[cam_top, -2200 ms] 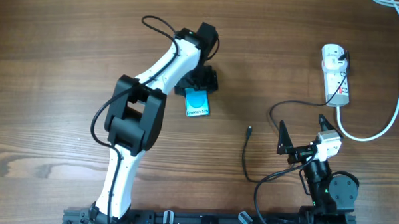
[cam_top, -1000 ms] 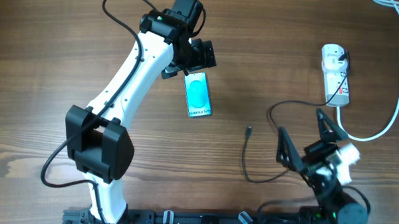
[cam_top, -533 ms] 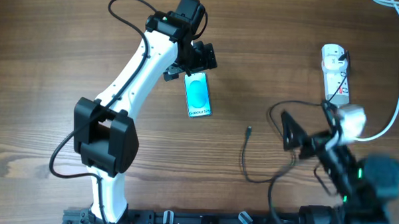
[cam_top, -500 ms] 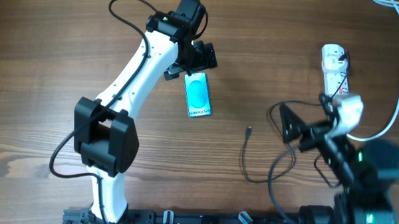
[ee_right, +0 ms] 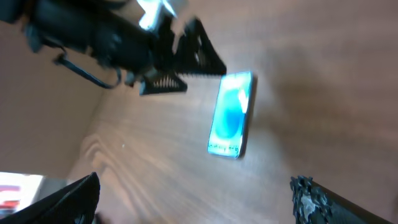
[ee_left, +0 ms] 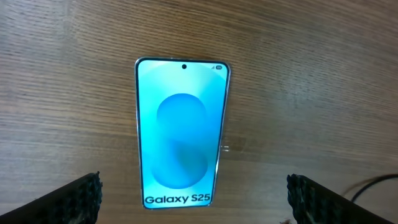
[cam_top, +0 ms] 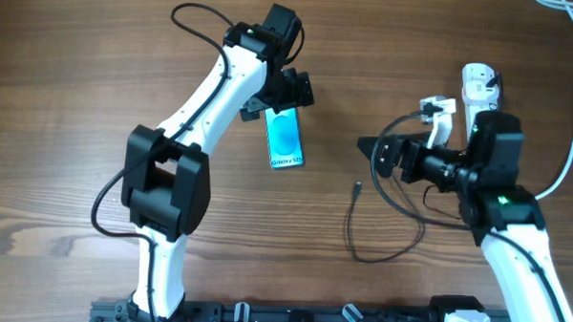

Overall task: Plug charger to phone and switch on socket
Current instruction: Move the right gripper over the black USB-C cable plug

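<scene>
The phone (cam_top: pixel 285 138) lies flat, cyan screen up, with its white text band at the near short edge. My left gripper (cam_top: pixel 277 99) hovers just beyond its far end, open and empty. In the left wrist view the phone (ee_left: pixel 181 130) lies between the open fingers (ee_left: pixel 76 200). The charger's thin black cable (cam_top: pixel 352 230) loops on the table, and its tip (cam_top: pixel 358 188) lies free. My right gripper (cam_top: pixel 375 156) is open, above and just beyond the tip, pointing left. The right wrist view is blurred and shows the phone (ee_right: pixel 232 115). The socket (cam_top: pixel 475 82) is partly hidden behind my right arm.
A thick white cord (cam_top: pixel 563 175) curves along the right edge from the socket. My left arm (cam_top: pixel 207 101) stretches over the left middle of the table. My right arm's black cable (cam_top: pixel 400 198) hangs near the charger loop. The left gripper shows in the right wrist view (ee_right: pixel 168 56).
My right arm has risen from the front edge and swung forward and left, over the charger cable. My left gripper has risen off the phone and shifted slightly forward.
</scene>
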